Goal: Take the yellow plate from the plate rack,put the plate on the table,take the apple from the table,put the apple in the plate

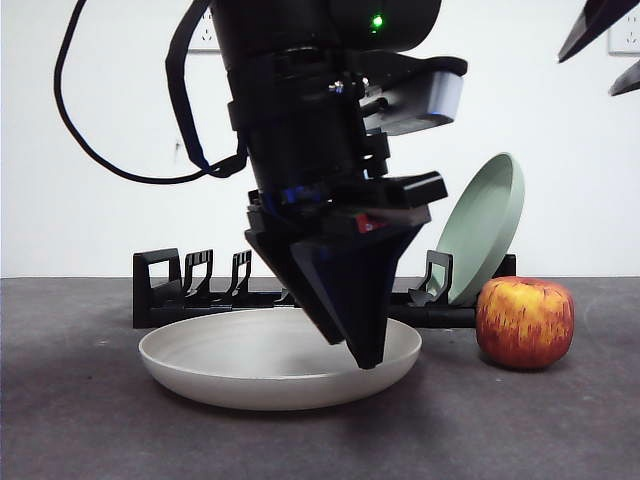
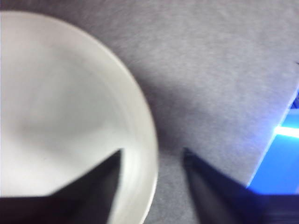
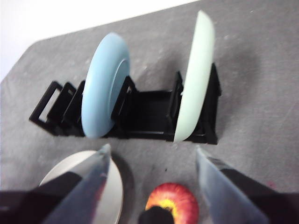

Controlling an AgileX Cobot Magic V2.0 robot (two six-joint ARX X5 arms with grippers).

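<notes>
The yellow plate (image 1: 230,360) lies flat on the table (image 1: 80,420) in front of the plate rack (image 1: 165,290). My left gripper (image 1: 365,350) is down at the plate's right rim. In the left wrist view the left gripper (image 2: 153,158) is open and straddles the rim of the plate (image 2: 60,107), one jaw over the plate and one over the table. The apple (image 1: 525,322) sits on the table to the right of the plate. My right gripper (image 3: 153,151) is open and empty, high above the apple (image 3: 175,200) and the plate (image 3: 114,193).
A sage green plate (image 1: 485,230) leans in the right end of the rack (image 3: 149,112). It also shows in the right wrist view (image 3: 196,74), with a light blue plate (image 3: 105,84) standing in a slot further along. The right arm shows as black tips (image 1: 600,30) at the top right corner.
</notes>
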